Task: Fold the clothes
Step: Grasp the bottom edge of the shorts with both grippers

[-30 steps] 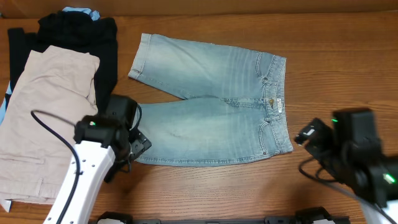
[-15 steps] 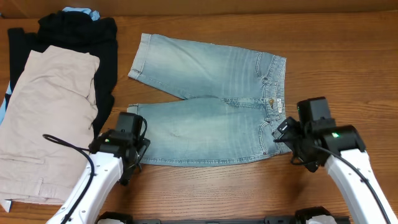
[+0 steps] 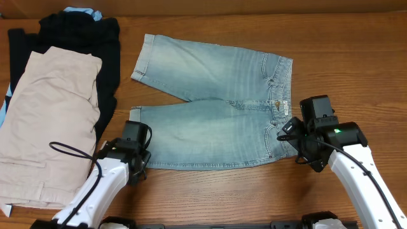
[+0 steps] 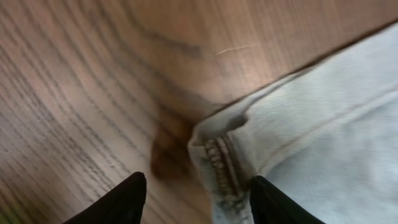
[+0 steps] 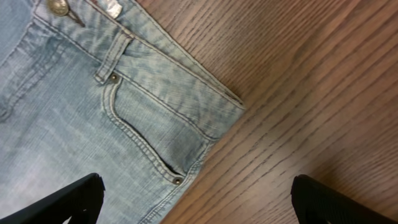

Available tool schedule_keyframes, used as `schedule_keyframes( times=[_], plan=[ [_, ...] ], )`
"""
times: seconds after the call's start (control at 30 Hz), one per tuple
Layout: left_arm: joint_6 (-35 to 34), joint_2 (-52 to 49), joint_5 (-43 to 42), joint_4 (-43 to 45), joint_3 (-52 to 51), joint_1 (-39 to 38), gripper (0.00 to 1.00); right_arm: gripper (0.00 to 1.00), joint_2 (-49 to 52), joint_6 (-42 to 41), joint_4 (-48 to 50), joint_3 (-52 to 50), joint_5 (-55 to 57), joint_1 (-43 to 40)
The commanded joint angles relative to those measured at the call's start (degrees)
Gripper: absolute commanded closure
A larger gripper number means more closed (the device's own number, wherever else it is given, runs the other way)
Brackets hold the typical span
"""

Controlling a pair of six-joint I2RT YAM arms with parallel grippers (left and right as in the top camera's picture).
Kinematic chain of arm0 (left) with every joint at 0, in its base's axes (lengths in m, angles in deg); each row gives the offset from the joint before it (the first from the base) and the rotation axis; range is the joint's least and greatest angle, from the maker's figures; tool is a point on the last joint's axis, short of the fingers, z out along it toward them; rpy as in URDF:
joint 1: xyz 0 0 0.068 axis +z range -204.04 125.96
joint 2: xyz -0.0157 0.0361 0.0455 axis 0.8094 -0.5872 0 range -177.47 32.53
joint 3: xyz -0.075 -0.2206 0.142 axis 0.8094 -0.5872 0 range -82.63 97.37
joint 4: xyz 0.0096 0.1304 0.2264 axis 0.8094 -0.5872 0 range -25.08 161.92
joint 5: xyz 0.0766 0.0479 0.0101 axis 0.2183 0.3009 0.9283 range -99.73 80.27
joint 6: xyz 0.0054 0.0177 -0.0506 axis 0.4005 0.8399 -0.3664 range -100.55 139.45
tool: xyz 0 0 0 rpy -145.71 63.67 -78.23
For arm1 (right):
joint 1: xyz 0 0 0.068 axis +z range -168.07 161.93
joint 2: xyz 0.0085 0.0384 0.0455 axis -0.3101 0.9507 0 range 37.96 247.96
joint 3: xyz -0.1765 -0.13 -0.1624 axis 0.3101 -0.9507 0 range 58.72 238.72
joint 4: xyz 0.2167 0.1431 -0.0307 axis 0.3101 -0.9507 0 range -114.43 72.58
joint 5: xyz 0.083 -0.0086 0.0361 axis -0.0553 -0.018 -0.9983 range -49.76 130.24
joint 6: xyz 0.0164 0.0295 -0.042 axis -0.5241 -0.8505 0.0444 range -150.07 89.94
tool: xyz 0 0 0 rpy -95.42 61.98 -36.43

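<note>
Left pincer [image 4: 198,186], narrower than before, astride denim shorts [image 4: 323,124] edge.

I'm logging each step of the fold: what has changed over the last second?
The right claw swung in from the right to the denim shorts' waistband corner, wide open. The left claw slid down and now straddles the lower cuff corner, not yet clamped. The denim shorts, khaki shorts and black garment lay unmoved.

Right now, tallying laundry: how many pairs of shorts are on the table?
2: denim shorts spread in the centre; beige shorts at left, atop a black garment that may hide others.
</note>
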Motion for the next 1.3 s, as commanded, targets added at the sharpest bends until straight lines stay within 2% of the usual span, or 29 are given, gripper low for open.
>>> schedule_keyframes(
  times=[0.0,0.3,0.8,1.1,1.2,1.27],
  plan=[
    [-0.59,-2.86,1.11,1.11,-1.36,0.33,0.44,0.00,0.85,-0.04,0.33,-0.13,1.01,-0.13],
    [-0.59,-10.23,2.05,6.45,-1.40,0.33,0.50,0.00,3.76,-0.02,0.28,-0.13,0.74,-0.13],
    [0.72,-10.51,0.81,6.58,-1.40,0.33,0.50,0.00,3.76,0.00,-0.74,-0.13,0.15,-0.13],
    [2.05,-10.47,-0.11,6.56,-1.33,0.33,0.88,0.00,3.76,0.00,-1.81,-0.13,-0.79,-0.13],
    [2.54,-10.45,-0.66,6.60,-1.31,0.33,0.96,0.00,3.76,0.02,-1.84,-0.15,-1.40,-0.13],
    [3.54,-10.45,-0.70,6.58,-1.18,0.33,0.96,0.00,3.76,0.02,-1.88,-0.15,-1.40,-0.13]
  ],
)
